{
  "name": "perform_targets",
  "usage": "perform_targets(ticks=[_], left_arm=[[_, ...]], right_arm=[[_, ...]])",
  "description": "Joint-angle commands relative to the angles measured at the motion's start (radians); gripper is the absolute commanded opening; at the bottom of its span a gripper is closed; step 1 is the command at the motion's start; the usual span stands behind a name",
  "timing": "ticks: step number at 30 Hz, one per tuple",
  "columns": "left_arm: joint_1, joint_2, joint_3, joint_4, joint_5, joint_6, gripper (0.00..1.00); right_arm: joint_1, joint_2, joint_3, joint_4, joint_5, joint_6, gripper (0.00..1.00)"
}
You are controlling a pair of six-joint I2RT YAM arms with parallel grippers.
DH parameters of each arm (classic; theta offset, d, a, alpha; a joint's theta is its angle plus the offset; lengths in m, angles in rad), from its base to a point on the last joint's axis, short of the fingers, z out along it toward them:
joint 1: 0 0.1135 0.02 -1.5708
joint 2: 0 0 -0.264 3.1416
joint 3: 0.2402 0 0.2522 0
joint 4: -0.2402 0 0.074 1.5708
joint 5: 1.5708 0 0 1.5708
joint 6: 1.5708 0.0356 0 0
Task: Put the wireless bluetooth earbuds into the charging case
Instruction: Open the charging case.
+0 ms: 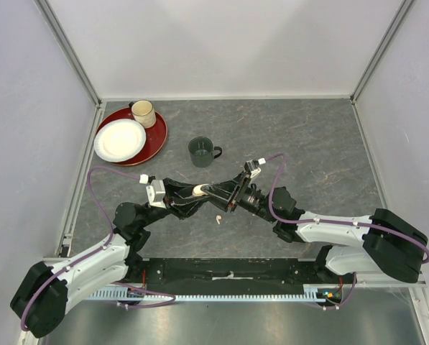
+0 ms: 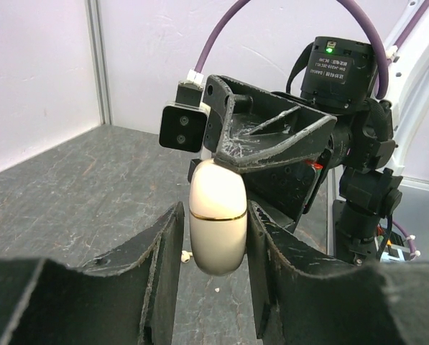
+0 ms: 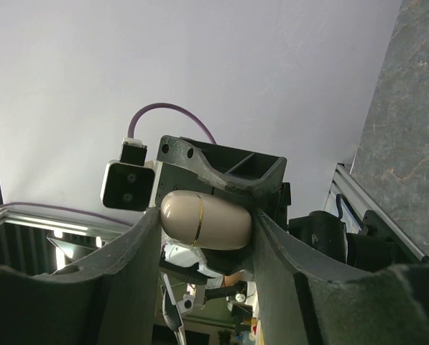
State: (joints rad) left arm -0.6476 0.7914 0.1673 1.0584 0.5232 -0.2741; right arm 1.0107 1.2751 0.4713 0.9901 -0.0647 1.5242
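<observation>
Charging case (image 2: 216, 208) clamped by right tool (image 3: 205, 224), one end hidden

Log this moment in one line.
left gripper: part open around charging case | right gripper: shut on charging case | case: closed | white earbud: on table
</observation>
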Motion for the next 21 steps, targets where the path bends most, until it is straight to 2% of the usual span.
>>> perform_targets(ticks=[1,4,7,11,19,21], left_arm=[[0.000,-0.004,0.026,0.063,-0.032,-0.016,0.45],[-0.001,-0.004,0.026,0.063,-0.029,-0.016,0.45],[-0.001,-0.001,0.024,0.061,-0.031,-0.019,0.40],[-0.001,0.002,0.023,0.061,-0.031,-0.020,0.44],[0.000,0.005,0.024,0.061,-0.032,-0.022,0.43],[-0.001,0.002,0.024,0.061,-0.034,-0.022,0.38]], right_arm=[[0.002,0.013,0.004,0.065,-0.009,0.027,0.20],[0.002,0.017,0.004,0.068,-0.009,0.028,0.21],[0.003,0.015,0.003,0.082,-0.009,0.028,0.21],[0.002,0.010,0.000,0.096,-0.007,0.025,0.21],[0.002,0.009,-0.003,0.093,-0.003,0.025,0.21],[0.002,0.012,-0.003,0.090,-0.004,0.028,0.21]])
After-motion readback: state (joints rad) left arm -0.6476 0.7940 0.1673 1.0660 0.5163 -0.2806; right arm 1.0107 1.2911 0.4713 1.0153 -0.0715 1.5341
